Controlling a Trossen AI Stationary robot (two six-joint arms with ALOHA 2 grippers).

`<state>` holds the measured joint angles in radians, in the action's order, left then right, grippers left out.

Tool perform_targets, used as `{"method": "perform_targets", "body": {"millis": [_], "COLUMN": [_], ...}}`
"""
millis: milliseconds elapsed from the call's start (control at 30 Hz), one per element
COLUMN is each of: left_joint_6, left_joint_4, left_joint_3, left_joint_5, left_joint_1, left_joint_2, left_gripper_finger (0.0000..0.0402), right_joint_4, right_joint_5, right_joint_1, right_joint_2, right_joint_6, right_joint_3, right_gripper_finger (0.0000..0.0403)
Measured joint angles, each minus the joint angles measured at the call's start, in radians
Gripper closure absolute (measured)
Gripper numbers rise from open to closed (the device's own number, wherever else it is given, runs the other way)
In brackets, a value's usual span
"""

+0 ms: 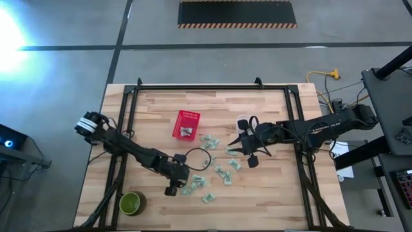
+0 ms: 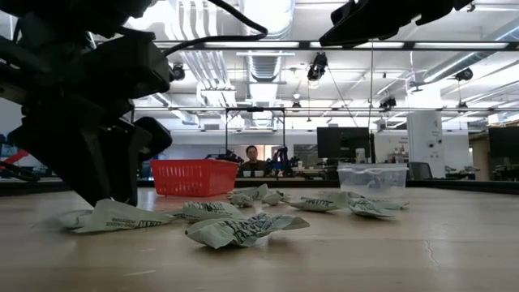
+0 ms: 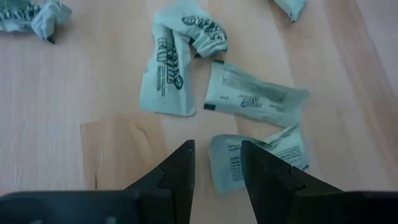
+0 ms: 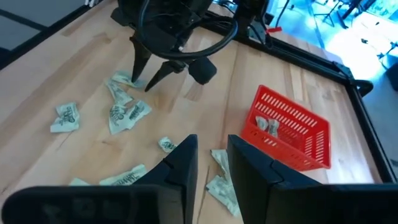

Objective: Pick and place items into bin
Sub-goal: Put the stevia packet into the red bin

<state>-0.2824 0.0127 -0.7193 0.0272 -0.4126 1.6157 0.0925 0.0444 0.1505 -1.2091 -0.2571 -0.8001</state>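
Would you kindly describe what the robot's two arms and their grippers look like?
Both arms are dark, slim and jointed. The left arm has a white-banded section near its base and a black cable looping beside its wrist. The left gripper and right gripper each end in two matte black, wedge-shaped fingers.

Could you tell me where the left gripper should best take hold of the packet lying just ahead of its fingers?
Probably from straight above: the packet lies flat on the table. The open left gripper already straddles its near corner, so pinching that raised, crinkled edge looks easiest.
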Motion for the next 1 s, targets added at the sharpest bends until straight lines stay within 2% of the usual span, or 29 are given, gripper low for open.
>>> {"method": "perform_targets", "body": {"millis": [467,633,900,1000], "left_joint_6": [-0.002,0.061,0.109,0.113], "left_joint_4": [0.011,0.013,0.073,0.073], "left_joint_3": [-0.007,-0.008,-0.056,-0.067], "left_joint_5": [0.03,0.032,-0.18,-0.216], "left_joint_1": [-0.001,-0.055,-0.161,-0.17], "left_joint_2": [-0.026,-0.059,-0.049,-0.037], "left_gripper_finger": [0.029,0.029,0.029,0.029], "right_joint_4": [-0.001,-0.001,0.0,0.0], "right_joint_5": [0.0,0.0,0.0,0.001], "right_joint_1": [0.002,0.01,0.059,0.076], "right_joint_2": [0.0,0.0,-0.001,-0.001], "right_joint_6": [0.004,0.054,0.074,0.074], "right_joint_3": [0.0,0.0,0.002,0.002], "right_gripper_finger": [0.0332,0.033,0.0333,0.0335]}}
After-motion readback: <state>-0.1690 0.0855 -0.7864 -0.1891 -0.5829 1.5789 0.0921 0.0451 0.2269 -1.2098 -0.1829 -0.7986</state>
